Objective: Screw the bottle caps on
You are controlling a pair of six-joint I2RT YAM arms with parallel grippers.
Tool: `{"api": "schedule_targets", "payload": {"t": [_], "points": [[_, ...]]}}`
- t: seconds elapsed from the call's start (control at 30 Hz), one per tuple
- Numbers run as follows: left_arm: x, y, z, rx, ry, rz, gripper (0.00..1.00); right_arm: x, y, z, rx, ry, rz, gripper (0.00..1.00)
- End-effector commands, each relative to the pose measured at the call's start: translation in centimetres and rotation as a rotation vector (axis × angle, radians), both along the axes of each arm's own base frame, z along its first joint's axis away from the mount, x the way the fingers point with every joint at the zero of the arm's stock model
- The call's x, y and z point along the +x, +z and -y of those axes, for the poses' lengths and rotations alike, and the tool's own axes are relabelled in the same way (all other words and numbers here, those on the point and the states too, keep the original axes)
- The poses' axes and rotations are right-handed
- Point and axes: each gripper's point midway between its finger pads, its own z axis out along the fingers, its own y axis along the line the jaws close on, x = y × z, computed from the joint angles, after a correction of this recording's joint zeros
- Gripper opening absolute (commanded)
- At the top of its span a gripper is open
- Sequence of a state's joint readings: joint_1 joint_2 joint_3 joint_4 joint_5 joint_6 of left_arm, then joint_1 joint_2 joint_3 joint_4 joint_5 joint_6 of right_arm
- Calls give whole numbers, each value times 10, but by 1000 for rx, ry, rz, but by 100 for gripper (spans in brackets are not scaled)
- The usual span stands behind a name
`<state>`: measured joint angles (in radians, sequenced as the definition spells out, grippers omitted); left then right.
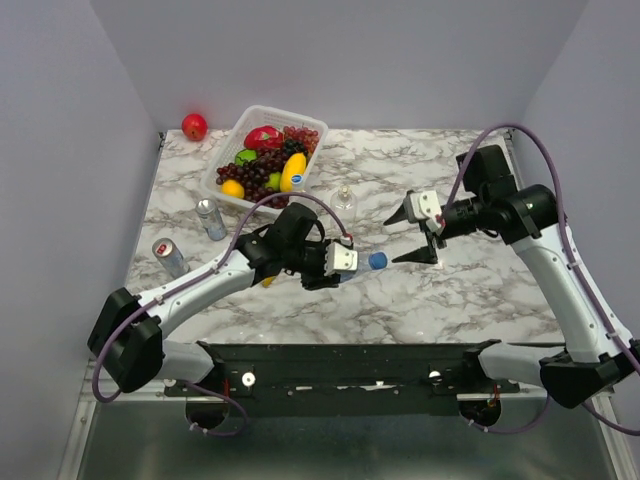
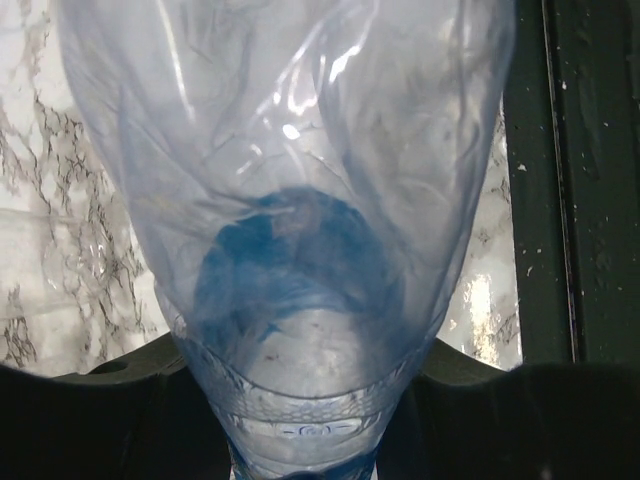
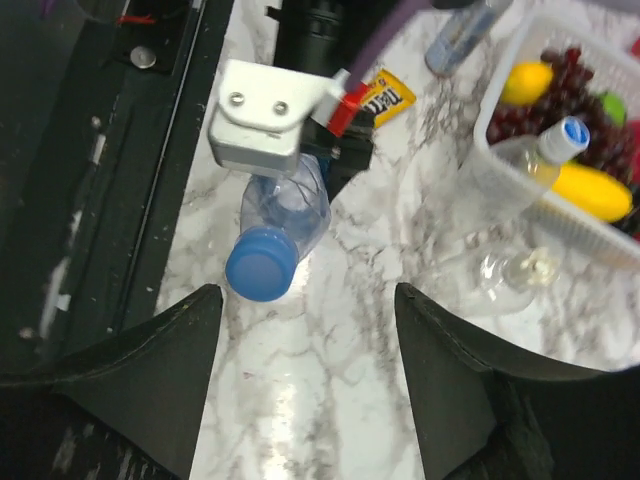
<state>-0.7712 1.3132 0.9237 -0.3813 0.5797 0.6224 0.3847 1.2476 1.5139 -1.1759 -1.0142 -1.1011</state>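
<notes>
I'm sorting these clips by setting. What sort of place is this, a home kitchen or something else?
Probably a lab test cell, not a kitchen: plain walls box in a marble-patterned table, and a left arm and right arm are bolted to a black rail at its near edge.

Left gripper (image 1: 350, 264) points toward 3 o'clock, clamped on a bottle (image 3: 288, 208). Right gripper (image 1: 408, 237) faces 9 o'clock, fingers spread wide.
</notes>
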Motion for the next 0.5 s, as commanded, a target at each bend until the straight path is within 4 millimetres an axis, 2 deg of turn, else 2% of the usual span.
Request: {"api": "schedule_targets", "payload": {"t": [0.0, 0.2, 0.47], "points": [[-14, 2, -2, 30, -131, -18, 0, -18, -10, -2, -52, 232, 307, 77], [-12, 6, 2, 14, -123, -23, 0, -34, -31, -4, -103, 342, 389, 75], [-8, 11, 8, -9, -117, -25, 0, -40, -39, -8, -112, 383, 405, 64]]}}
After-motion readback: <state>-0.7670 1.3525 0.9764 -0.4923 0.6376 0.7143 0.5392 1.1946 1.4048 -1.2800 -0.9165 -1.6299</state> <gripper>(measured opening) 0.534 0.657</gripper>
